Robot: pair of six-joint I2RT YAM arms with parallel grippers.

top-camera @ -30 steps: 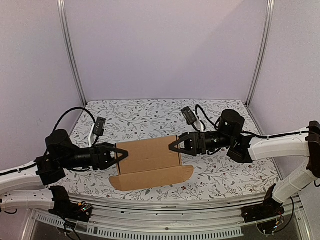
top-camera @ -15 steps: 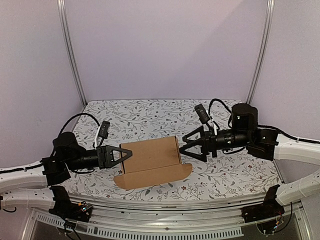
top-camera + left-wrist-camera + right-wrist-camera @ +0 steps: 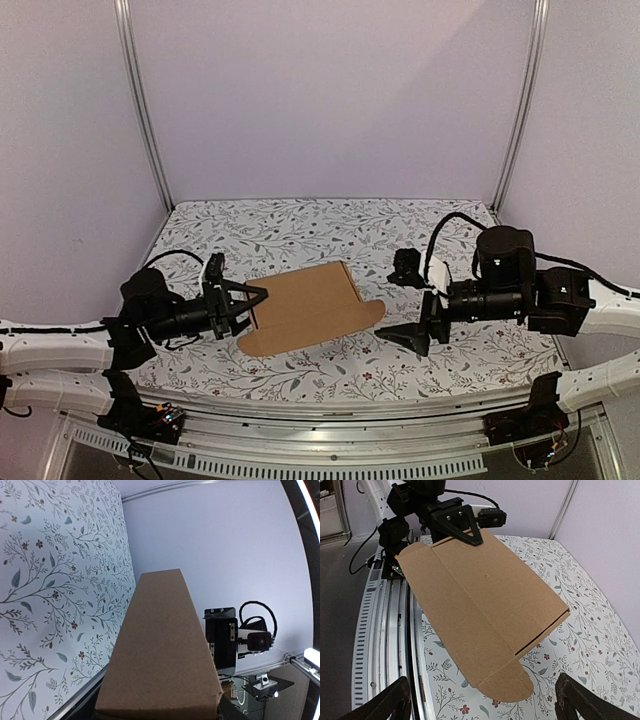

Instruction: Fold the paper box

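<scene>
Left gripper (image 3: 252, 300) is clamped on the left edge of the plain brown cardboard box (image 3: 310, 305); from the right wrist we see one black finger (image 3: 462, 530) lying across the top panel. We find the box near the middle of the white table cloth printed with leafy sprigs (image 3: 300, 230), between the two arms. It is a few centimetres thick and unprinted, with straight creases along its length, a narrow slit near its right end and a rounded flap (image 3: 368, 313) jutting from its near right corner. Our right gripper (image 3: 392, 307) sits just right of that flap, jaws spread wide, holding nothing.
</scene>
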